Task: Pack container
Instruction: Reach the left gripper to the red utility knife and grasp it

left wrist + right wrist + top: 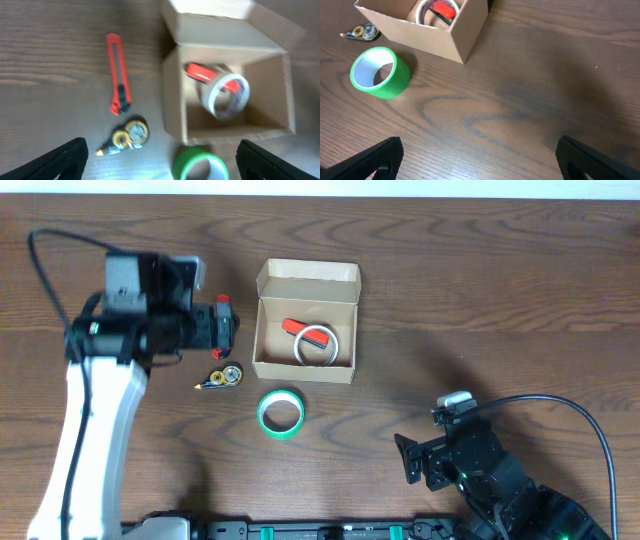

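The container (305,365) is a tan cardboard box standing open, its flap lid (308,275) folded back. Inside lies a clear tape roll (322,343) with a red piece (199,73) under it. A green tape roll (281,412) lies on the table just in front of the box. A red box cutter (118,75) and a small yellow-and-black tape dispenser (222,378) lie left of the box. My left gripper (224,327) hovers open over the cutter, its fingers (67,160) wide apart. My right gripper (412,460) is open near the front right, holding nothing.
The wooden table (480,300) stretches bare to the right of the box. The left arm's white link (95,430) runs down the left side. A black cable (560,405) loops over the right arm near the front edge.
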